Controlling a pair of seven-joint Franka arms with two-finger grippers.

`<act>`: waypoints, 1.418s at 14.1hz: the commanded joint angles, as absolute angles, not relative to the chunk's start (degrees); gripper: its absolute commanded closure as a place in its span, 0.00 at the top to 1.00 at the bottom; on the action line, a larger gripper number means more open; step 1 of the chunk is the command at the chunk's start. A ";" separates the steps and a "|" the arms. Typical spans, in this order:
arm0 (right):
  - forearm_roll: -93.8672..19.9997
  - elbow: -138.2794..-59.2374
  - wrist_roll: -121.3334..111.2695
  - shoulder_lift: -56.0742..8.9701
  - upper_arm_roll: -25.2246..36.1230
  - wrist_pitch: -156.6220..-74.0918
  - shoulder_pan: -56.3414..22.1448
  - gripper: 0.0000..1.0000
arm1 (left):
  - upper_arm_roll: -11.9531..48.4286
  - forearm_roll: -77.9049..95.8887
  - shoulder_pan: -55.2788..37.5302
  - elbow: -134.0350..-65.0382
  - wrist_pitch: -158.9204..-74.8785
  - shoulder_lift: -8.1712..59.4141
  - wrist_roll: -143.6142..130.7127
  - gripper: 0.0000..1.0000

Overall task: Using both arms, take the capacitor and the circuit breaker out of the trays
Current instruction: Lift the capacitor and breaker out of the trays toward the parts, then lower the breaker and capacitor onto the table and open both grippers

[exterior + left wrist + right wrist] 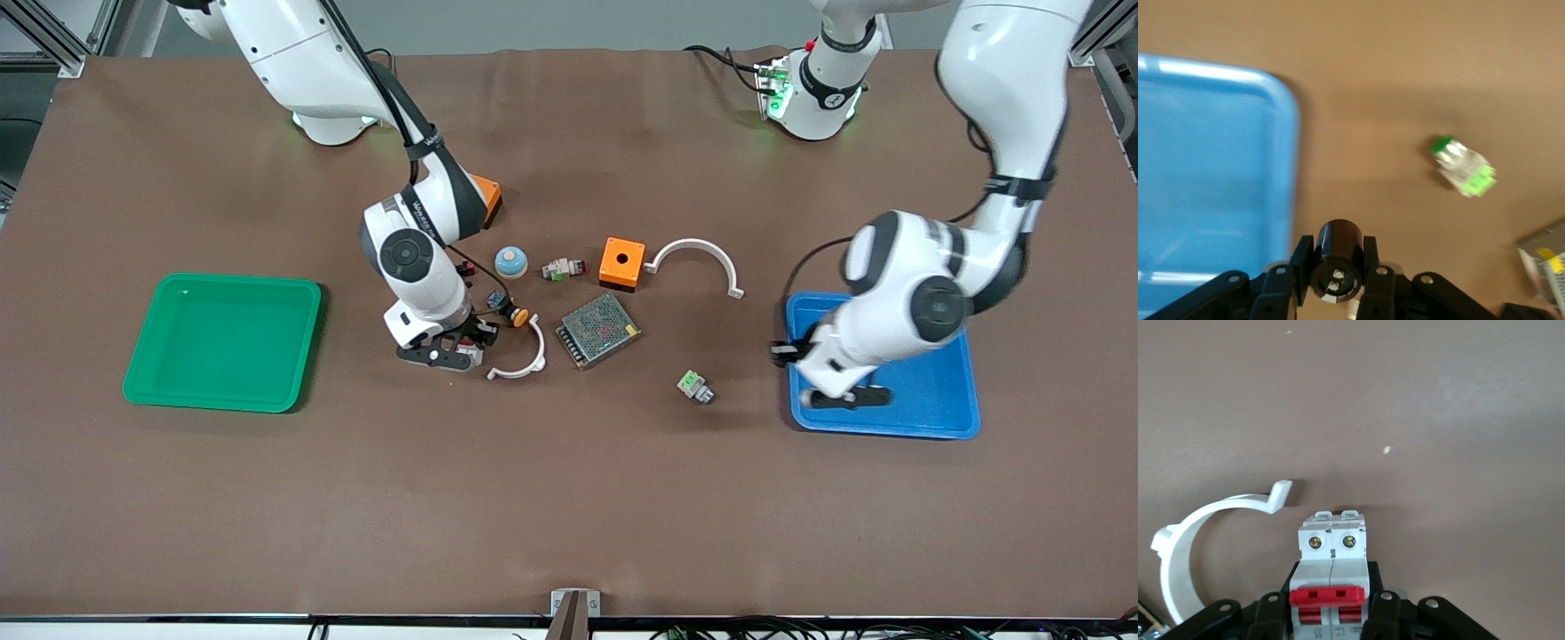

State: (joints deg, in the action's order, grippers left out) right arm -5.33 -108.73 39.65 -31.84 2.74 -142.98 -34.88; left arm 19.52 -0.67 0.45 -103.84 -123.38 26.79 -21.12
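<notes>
My left gripper [840, 398] is over the blue tray [933, 391], at the tray's end toward the table's middle. In the left wrist view the left gripper [1337, 263] is shut on the capacitor [1338, 250], a dark stubby cylinder with two pale spots on its end. My right gripper [437, 356] is low over the table between the green tray [222, 342] and a white arc clip [524, 360]. In the right wrist view the right gripper [1331, 600] is shut on the breaker [1333, 570], a light-grey block with red levers. The arc clip [1198, 540] lies beside it.
Around the table's middle lie a silver mesh box [597, 330], a white-and-green connector [694, 386], an orange box [621, 262], a larger white arc [698, 262], a blue dome knob [510, 261], a black button with orange cap [516, 314] and a small red-green part [564, 268].
</notes>
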 commanded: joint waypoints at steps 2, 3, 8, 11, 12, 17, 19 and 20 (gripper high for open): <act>-5.54 -106.79 41.40 -33.40 3.43 -142.21 -36.47 0.04 | 19.25 -7.96 -6.75 -102.66 -123.31 30.84 -32.84 0.00; -5.54 -106.79 41.22 -33.40 3.43 -142.03 -36.56 0.04 | 19.42 -9.56 -7.29 -101.26 -123.22 32.33 -35.22 0.00; -5.80 -105.39 40.96 -33.05 3.51 -141.07 -35.51 1.00 | 19.51 -9.93 -10.72 -99.23 -123.22 36.38 -38.67 0.00; -5.63 -96.98 40.08 -32.70 3.69 -128.90 -32.71 1.00 | 19.60 -9.76 -10.63 -99.32 -123.13 36.30 -38.85 0.00; -5.54 -93.99 39.21 -32.61 3.69 -124.67 -31.56 1.00 | 19.60 -9.67 -10.90 -99.32 -123.22 36.39 -39.54 0.00; -5.54 -88.68 23.33 -28.58 3.78 -113.04 -22.70 1.00 | 19.86 -9.49 -11.78 -100.63 -123.31 36.47 -40.34 0.01; -5.45 -88.77 18.39 -26.64 3.87 -108.40 -19.35 1.00 | 20.21 -9.49 -11.78 -100.98 -123.31 36.39 -40.34 0.08; -5.10 -88.86 16.72 -25.76 3.95 -106.89 -17.86 1.00 | 20.13 -9.49 -11.78 -101.07 -123.31 36.47 -40.34 0.18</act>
